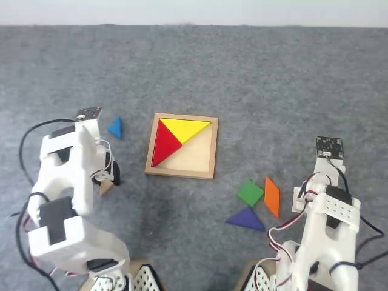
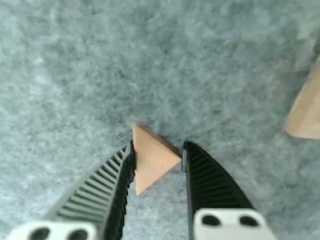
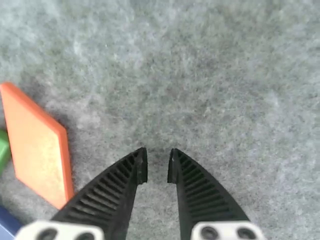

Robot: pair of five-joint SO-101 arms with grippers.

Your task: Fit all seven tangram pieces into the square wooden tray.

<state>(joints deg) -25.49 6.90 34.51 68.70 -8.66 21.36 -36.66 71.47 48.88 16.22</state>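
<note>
Fingers of the left gripper point(image 2: 157, 150) are pinching a tan triangle point(image 2: 150, 161) near the wooden tray point(image 1: 180, 173). The tray is holding a red triangle point(image 1: 163, 144) and a yellow triangle point(image 1: 185, 128). The right gripper point(image 3: 157, 162) is hanging slightly open, holding nothing, beside the orange parallelogram point(image 3: 37, 145)

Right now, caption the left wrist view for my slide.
Left pincer grips a tan triangle against grey mat, tray corner nearby.
</note>
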